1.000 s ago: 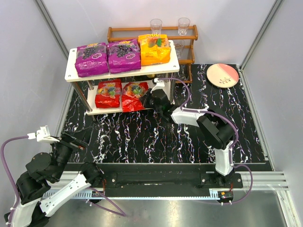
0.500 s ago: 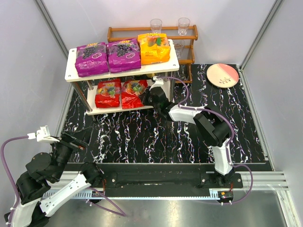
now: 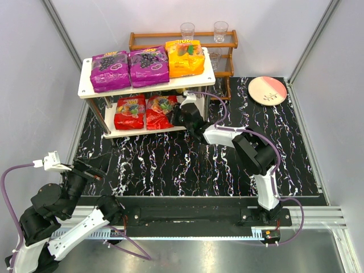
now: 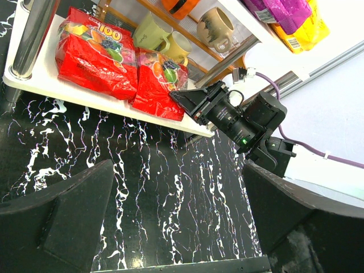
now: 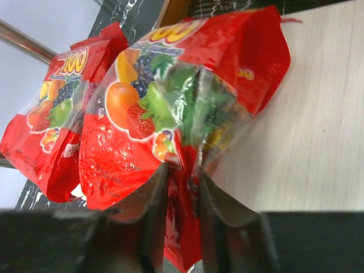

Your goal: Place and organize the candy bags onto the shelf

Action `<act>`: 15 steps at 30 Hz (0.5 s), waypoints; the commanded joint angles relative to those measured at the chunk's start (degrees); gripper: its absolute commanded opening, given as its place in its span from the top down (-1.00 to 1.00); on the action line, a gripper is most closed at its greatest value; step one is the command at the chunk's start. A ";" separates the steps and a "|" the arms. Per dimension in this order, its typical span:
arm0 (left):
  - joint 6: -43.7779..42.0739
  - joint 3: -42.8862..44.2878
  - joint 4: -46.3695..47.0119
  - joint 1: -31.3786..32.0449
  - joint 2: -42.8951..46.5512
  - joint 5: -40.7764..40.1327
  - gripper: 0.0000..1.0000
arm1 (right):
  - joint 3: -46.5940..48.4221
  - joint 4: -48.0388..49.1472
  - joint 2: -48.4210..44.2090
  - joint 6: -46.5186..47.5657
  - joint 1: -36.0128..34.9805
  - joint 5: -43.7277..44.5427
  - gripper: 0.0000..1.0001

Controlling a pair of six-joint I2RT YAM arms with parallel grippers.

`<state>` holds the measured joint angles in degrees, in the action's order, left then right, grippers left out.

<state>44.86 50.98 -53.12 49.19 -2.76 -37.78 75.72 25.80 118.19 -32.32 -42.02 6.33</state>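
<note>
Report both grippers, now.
Left gripper: open, empty.
Right gripper: jaws narrowly apart around the red bag edge; grip cannot be told.

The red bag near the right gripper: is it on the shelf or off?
On: the red bag rests on the shelf's lower board, beside the other red bag.

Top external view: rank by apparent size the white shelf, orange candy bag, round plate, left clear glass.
1. white shelf
2-3. orange candy bag and round plate: look alike, and the bag sits nearer the camera, so unranked
4. left clear glass
</note>
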 commanded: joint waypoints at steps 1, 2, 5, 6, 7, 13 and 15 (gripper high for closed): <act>-1.09 0.35 1.27 -0.06 0.04 -0.98 -0.98 | -0.31 0.39 -0.41 1.12 1.24 -1.32 0.25; -1.09 0.43 1.35 0.03 0.04 -0.89 -0.98 | -0.92 0.56 -0.77 1.20 1.24 -0.80 0.09; -1.18 0.43 1.35 -0.06 0.13 -0.89 -0.98 | -2.06 0.56 -2.79 1.90 1.50 0.70 -0.22; -1.18 0.43 1.27 -0.06 0.13 -0.89 -0.98 | -2.42 0.74 -3.31 2.08 1.42 0.96 -0.29; -1.18 0.52 1.35 -0.06 0.13 -0.81 -0.98 | -2.86 0.83 -4.54 2.26 1.41 1.23 -0.35; -1.18 0.70 1.44 -0.06 0.04 -1.07 -0.98 | -7.59 2.50 -9.90 3.22 1.59 1.76 -0.71; -1.18 0.70 1.53 -0.06 -0.22 -1.16 -0.98 | -9.09 3.28 -11.48 3.40 1.59 1.50 -0.76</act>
<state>44.86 50.98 -53.12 49.19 -2.76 -37.80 68.82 26.22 113.01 -30.11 -41.21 6.92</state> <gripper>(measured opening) 0.987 0.859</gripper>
